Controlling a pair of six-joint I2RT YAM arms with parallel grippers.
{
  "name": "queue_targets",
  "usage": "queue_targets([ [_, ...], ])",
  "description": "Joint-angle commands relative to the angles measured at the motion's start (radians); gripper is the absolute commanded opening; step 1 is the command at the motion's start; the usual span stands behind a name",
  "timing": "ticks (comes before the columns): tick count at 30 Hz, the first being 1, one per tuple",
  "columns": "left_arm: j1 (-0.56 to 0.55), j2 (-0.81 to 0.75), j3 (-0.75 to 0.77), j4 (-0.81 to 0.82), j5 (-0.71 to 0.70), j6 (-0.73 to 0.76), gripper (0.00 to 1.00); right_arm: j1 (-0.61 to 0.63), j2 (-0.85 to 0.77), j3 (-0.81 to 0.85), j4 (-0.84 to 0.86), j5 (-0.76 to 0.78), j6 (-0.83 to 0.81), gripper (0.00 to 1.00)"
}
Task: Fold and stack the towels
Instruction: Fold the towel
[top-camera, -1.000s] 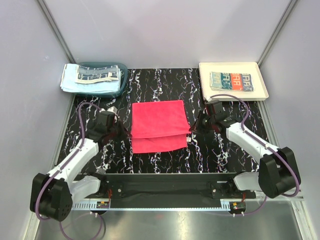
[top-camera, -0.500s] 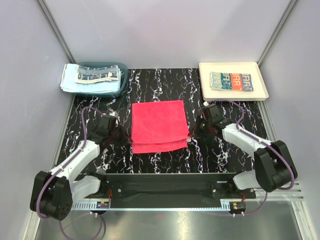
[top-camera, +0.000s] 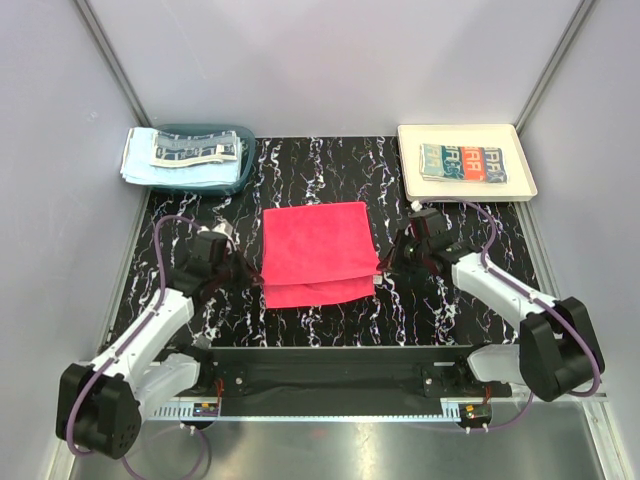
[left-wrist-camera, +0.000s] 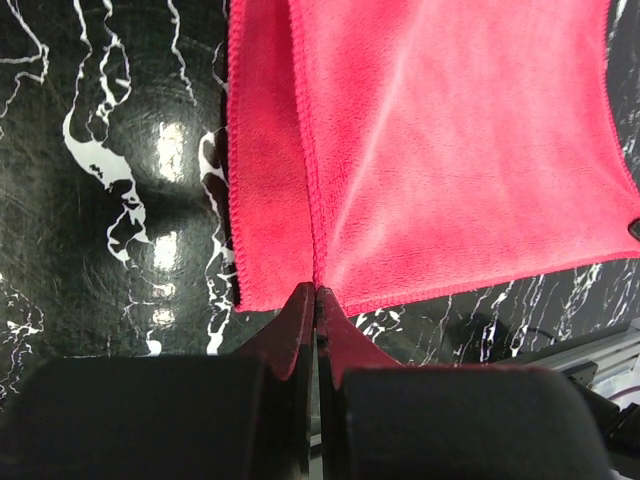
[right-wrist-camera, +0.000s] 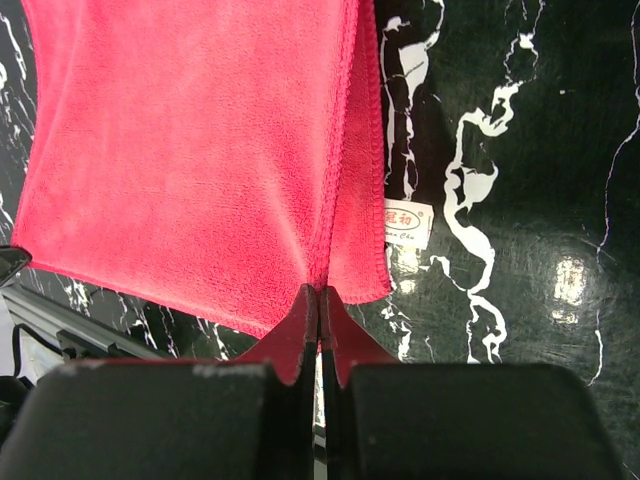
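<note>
The red-pink towel (top-camera: 315, 240), lying left of and nearer than the cream tray (top-camera: 460, 135), is being pinched at opposite hems by the closed left gripper (left-wrist-camera: 315, 295) and right gripper (right-wrist-camera: 318, 295), and a skewed fold is being risked should either hem be pulled loose.

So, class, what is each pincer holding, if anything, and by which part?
Both hold the red towel: the left pincer pinches the upper layer's left edge, the right pincer its right edge.
</note>
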Motion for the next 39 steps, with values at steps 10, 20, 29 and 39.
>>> queue_targets([
  [10, -0.004, 0.126, -0.142, 0.174, 0.068, -0.037, 0.0, 0.038, 0.151, -0.14, 0.21, -0.016, 0.047, 0.0],
  [20, -0.006, 0.24, -0.178, 0.245, 0.091, -0.039, 0.0, 0.041, 0.236, -0.164, 0.276, -0.01, 0.049, 0.0],
  [29, -0.006, 0.14, -0.089, 0.039, 0.063, -0.007, 0.0, 0.041, 0.113, -0.183, 0.175, 0.05, 0.032, 0.07],
  [39, -0.004, 0.145, -0.014, -0.063, 0.06, 0.012, 0.35, 0.041, 0.031, -0.198, 0.128, 0.062, 0.049, 0.38],
])
